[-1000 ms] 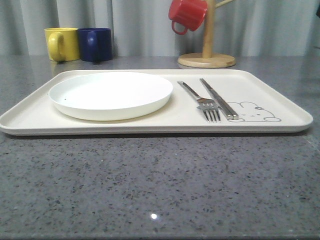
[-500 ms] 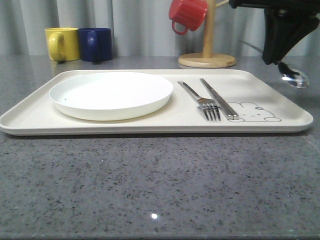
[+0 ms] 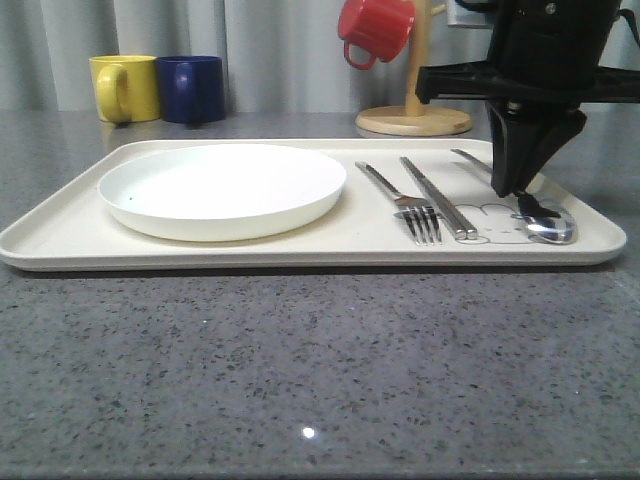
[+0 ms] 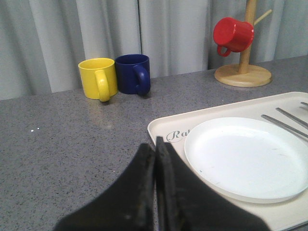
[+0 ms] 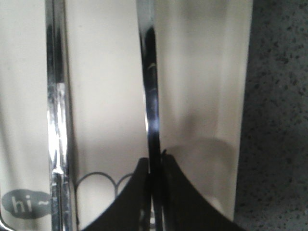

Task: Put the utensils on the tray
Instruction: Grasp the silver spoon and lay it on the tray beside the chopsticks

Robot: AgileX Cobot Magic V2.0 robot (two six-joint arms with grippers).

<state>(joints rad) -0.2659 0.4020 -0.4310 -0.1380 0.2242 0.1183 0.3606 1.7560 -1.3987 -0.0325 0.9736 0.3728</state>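
Spoon (image 3: 545, 222) now down on tray (image 3: 60, 235), right pincer (image 3: 518, 190) clamped on its handle, knife (image 3: 437, 196) beside.

**Where everything sits on my table**

The tray (image 3: 60, 235) lies across the table (image 3: 300, 370) in front of me. On its left half rests the plate (image 3: 222, 188). To the right of the plate the fork (image 3: 400, 203) and knife (image 3: 437, 196) lie side by side, the fork on the left. Further right, near the tray's right rim, lies the spoon (image 3: 535, 222), bowl toward me, with my right gripper (image 3: 520, 190) directly over it, apparently pinching its handle. Behind the tray's left end stand two mugs (image 3: 158, 88) side by side. Behind the tray's right part stands the mug tree (image 3: 414, 110) with a third mug (image 3: 375, 30) hanging on it.
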